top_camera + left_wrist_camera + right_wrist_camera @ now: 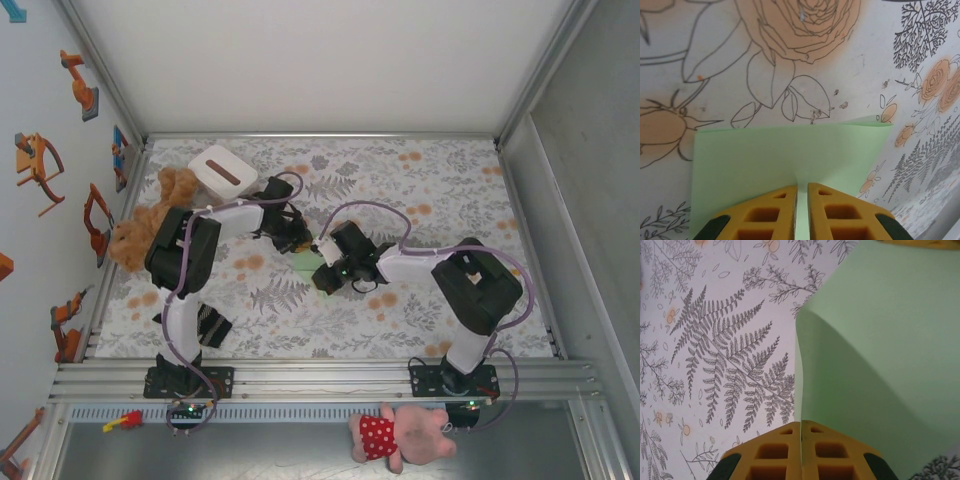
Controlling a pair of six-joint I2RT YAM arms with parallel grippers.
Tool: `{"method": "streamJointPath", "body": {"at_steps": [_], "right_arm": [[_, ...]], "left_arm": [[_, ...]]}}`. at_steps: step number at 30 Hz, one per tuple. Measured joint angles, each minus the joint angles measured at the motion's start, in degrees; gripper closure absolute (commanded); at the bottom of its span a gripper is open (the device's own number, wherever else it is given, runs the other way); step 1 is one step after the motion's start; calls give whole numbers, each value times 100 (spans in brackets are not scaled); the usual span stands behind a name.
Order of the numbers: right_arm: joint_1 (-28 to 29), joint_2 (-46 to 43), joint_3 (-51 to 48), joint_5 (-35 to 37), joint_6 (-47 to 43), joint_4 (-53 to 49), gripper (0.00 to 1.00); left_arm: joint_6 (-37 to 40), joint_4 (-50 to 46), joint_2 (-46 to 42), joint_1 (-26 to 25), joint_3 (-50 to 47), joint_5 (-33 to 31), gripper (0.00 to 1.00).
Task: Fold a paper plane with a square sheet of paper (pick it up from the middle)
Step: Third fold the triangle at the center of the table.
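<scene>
Surface: flat table cover [430,300], matte, printed with grey ferns and orange roses; metal rails run along its sides.
Paper: thin pale green sheet of paper [304,263], smooth and straight-edged. It sits near the middle of the table, between the two arms.
Paper shape, left wrist view: a wide flat panel with crisp corners. A short crease rises from the fingers.
Paper shape, right wrist view: the sheet bows, and one edge curls over and shades the face below it.
Left gripper [801,210]: yellow cut-out fingers nearly shut, with the sheet's green face showing in the thin gap between them.
Right gripper [801,450]: fingers pressed together, grasping the sheet at its edge.
Far left: white rounded box with a dark slot [222,170], just beside a shaggy brown plush toy [140,235]. Both are well apart from the paper.
Open room: bare cover to the right of the grippers and on their far side.
Near ledge: pink plush toy in a red dotted dress [400,435], off the cover.
</scene>
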Motion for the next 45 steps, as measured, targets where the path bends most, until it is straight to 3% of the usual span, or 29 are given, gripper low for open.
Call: {"method": "streamJointPath", "body": {"at_steps": [15, 28, 45], "right_arm": [[-219, 254, 321, 0, 94, -166, 100], [-219, 422, 326, -96, 269, -186, 100], [-219, 466, 326, -173, 330, -166, 100]], "left_arm": [[483, -358, 168, -4, 291, 22, 87], [516, -297, 153, 9, 286, 125, 82], [457, -234, -308, 302, -267, -52, 82]]}}
